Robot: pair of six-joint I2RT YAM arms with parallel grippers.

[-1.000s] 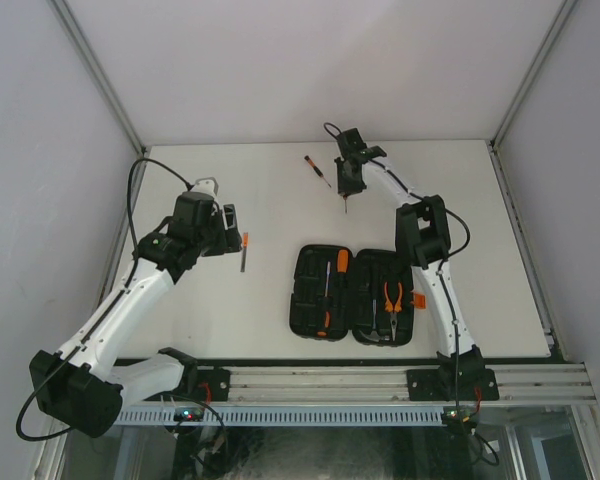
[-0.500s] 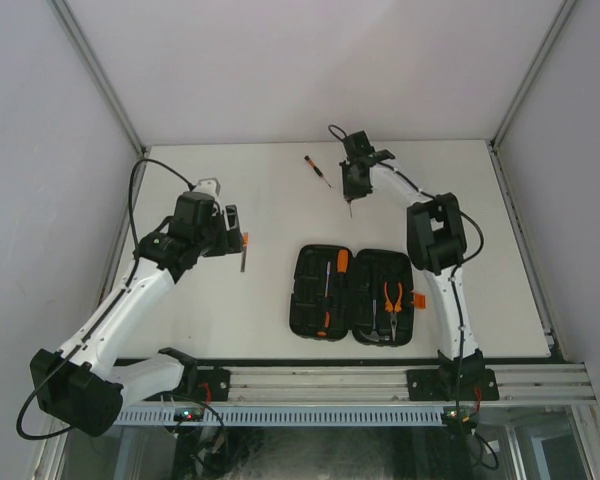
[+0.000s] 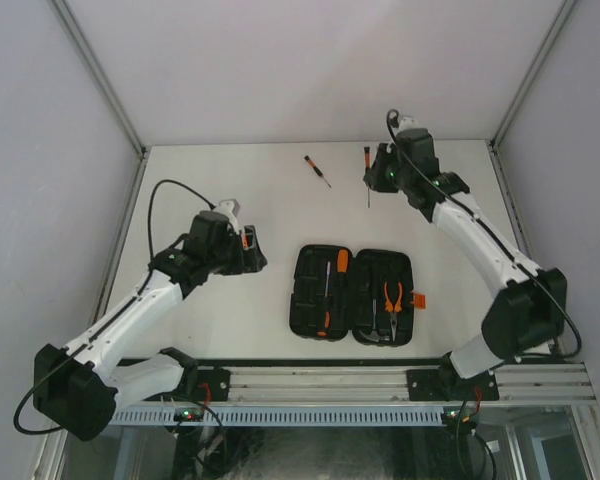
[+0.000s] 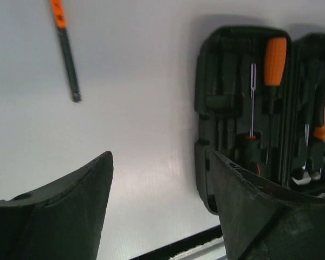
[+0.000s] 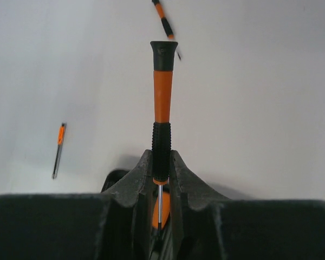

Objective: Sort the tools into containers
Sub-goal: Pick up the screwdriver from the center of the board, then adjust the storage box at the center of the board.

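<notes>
**One screwdriver in hand, the case lies back toward my bases**

Nearest to me, the case [image 3: 302, 312] lies open and flat on the worktop [image 3: 230, 190]. It already holds an orange-handled driver [image 3: 342, 262] in its left half and pliers [image 3: 392, 298] in its right. The tools in its slots run near to far.

A little beyond it and to the left, my left gripper [image 4: 160, 162] hangs with its fingers well apart and nothing between them. A short driver [image 4: 66, 51] lies just ahead of it, to its left, orange end farthest from me. Its long axis runs away from the gripper, so my fingers would close across it. My left arm is far the nearer one to it.

Farther out on the right, my right gripper [image 5: 161, 162] is clamped on a screwdriver [image 5: 162, 92], gripping the black collar with the handle pointing away from the wrist. The case is well apart from it, nearer me and to the left. The screwdriver's long axis already runs roughly like the slots, so I judge the move to be mostly a carry back.

A spare screwdriver [image 3: 318, 171] lies slanted at the far side, near my right gripper.

I can read no brand, label or writing.
</notes>
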